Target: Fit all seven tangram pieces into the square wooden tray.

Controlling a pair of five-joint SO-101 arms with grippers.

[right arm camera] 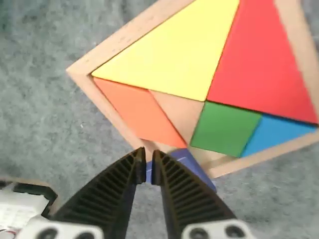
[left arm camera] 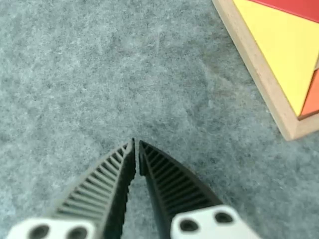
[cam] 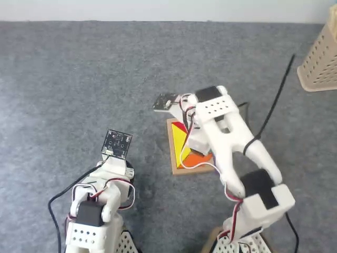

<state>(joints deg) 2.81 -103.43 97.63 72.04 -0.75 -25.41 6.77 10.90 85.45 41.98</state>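
No text, label, number or sign can be read on anything here.

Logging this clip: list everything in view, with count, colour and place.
tray: 1, wood, mid-mat.
yellow triangle: 1, large, in tray.
red triangle: 1, large, in tray beside the yellow.
orange parallelogram: 1, in tray along one edge.
green square: 1, in tray.
blue triangle: 1, light blue, in tray beside the square.
pale triangle: 1, tan, between parallelogram and square; piece or bare floor, cannot tell.
dark blue piece: 1, at tray rim.
mat: 1, grey, covers table.
basket: 1, beige, far right of mat.
cables: at least 2, black, one right of tray, one by left arm.
left gripper: 1, black, shut, empty, over mat.
right gripper: 1, black, shut, empty, over dark blue piece.
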